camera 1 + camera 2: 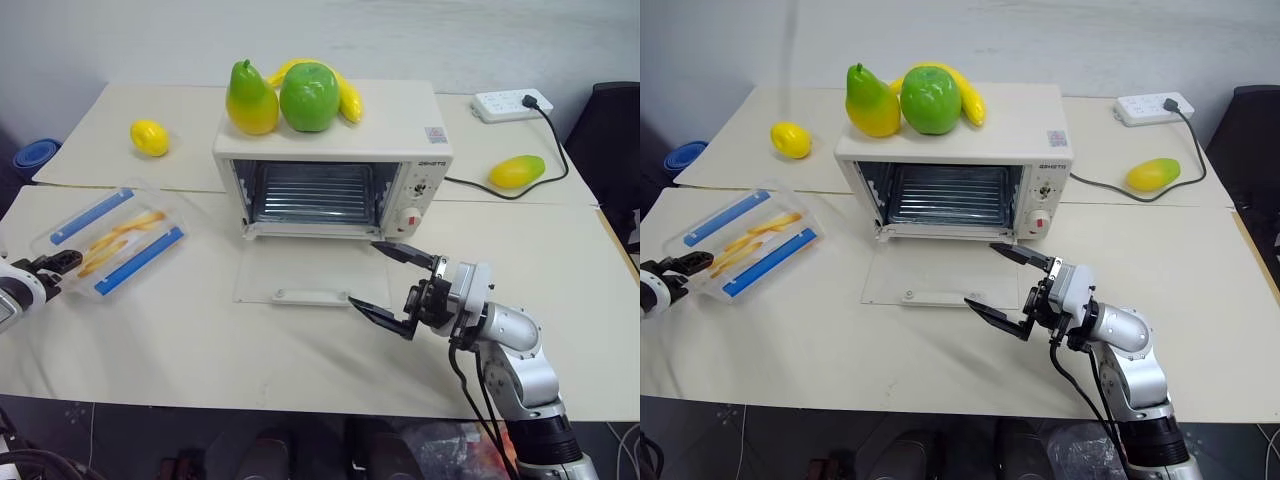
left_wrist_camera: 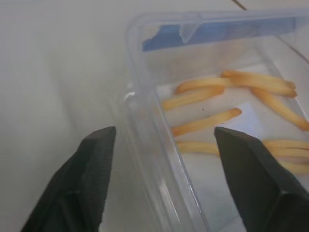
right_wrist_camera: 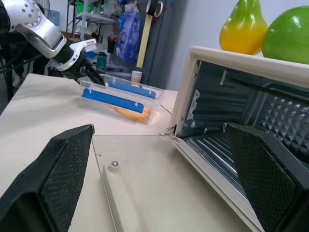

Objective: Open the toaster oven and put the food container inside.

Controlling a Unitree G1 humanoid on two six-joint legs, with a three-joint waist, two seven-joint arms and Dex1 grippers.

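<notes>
The cream-white toaster oven (image 1: 400, 120) stands mid-table with its glass door (image 1: 300, 275) dropped flat on the table and the wire rack (image 1: 312, 192) showing inside. The food container (image 1: 115, 240), a clear box with blue clips and orange-yellow strips, lies on the table to the oven's left. My left gripper (image 1: 62, 264) is at the container's near left end; in the left wrist view its fingers (image 2: 96, 174) stand apart, open, either side of the container's rim (image 2: 140, 111). My right gripper (image 1: 365, 272) is open and empty just above the door's right front corner.
A pear (image 1: 250, 100), a green apple (image 1: 308, 97) and a banana (image 1: 350, 100) sit on the oven's top. A lemon (image 1: 149, 137) lies back left, a mango (image 1: 517, 171) back right beside a power strip (image 1: 510, 104) and its cable. A blue dish (image 1: 35, 155) sits off the far left edge.
</notes>
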